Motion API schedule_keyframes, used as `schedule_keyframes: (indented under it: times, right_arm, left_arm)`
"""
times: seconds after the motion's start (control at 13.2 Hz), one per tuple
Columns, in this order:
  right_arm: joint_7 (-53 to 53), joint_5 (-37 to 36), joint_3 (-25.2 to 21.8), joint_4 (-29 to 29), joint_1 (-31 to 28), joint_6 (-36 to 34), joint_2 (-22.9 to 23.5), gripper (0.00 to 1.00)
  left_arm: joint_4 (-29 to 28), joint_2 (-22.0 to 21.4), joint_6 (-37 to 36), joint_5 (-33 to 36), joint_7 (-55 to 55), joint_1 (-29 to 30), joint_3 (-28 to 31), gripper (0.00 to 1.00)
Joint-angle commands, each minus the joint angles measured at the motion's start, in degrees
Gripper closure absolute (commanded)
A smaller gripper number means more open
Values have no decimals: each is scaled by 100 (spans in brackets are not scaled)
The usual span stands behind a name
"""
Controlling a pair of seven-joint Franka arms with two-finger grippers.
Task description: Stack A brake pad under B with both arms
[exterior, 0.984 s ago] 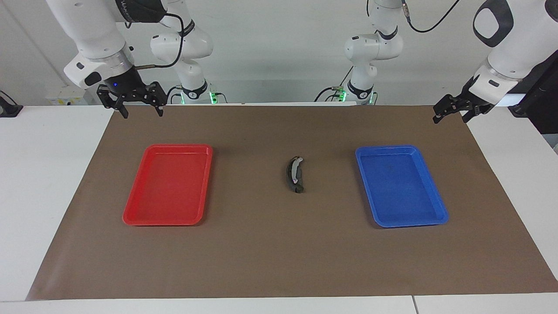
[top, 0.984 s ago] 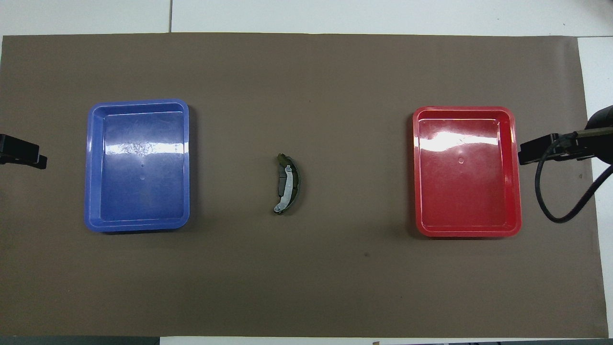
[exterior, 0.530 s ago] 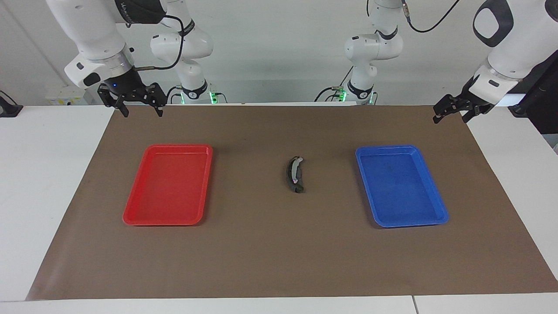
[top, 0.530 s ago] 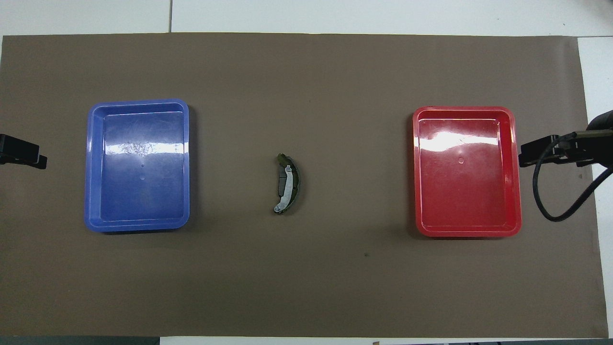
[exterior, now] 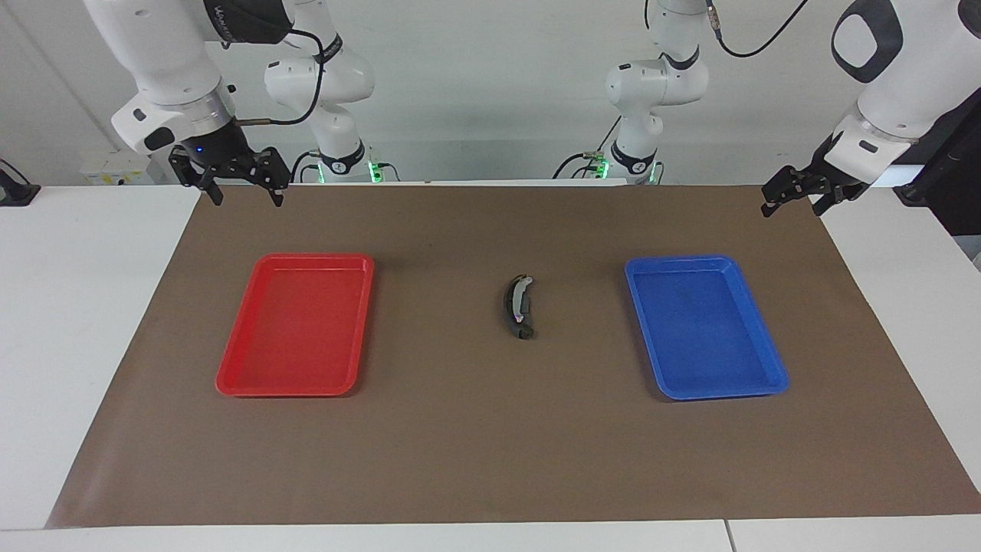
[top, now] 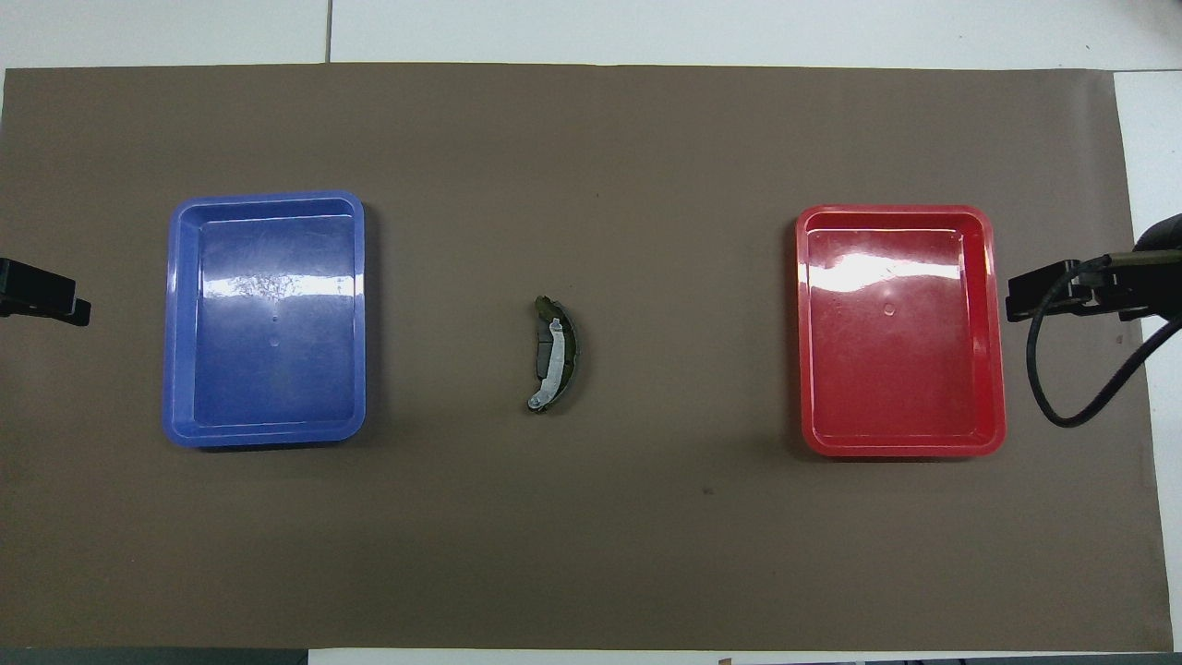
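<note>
— Facing view first: what do we have on the brown mat (exterior: 460, 445)?

— Between the two trays we see the stack: B (exterior: 520, 296), the long crescent pad with the silvery strip, lying on top of the A brake pad (exterior: 510, 313), the dark grey piece under it. The red tray (exterior: 296, 324) sits toward the right arm's end, the blue tray (exterior: 703, 326) toward the left arm's end, both well apart from the pads.

— And the claws?

— The right gripper (exterior: 241, 195) hangs over the mat's edge by the robots, fingers spread wide with nothing between them. The left gripper (exterior: 795, 201) hangs over the mat's corner at its own end. We see it slantwise, so its gap is hard to read, though it seems to stand wide too, and it carries nothing.

— Now the overhead view?

— B (top: 552, 360) shows its pale strip curving along the top, and the A brake pad (top: 571, 344) peeks out as a dark rim beside it. The pair lies midway between the blue tray (top: 266, 319) and the red tray (top: 900, 330). Only a dark tip of the left gripper (top: 46, 294) enters at one edge; the right gripper (top: 1048, 294) reaches in just beside the red tray, cable (top: 1080, 388) looping under it — neither touches anything.
</note>
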Motion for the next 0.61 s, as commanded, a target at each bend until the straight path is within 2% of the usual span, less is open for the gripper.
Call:
schedule_keyframes:
  times: [0.0, 0.53]
  right_arm:
    - [-91, -105, 28, -127, -11, 93, -122, 0]
    - [-83, -44, 28, -109, -19, 49, -122, 0]
  left_arm:
    - [7, -14, -76, 109, 36, 22, -9, 0]
    - [7, -14, -76, 109, 36, 22, -9, 0]
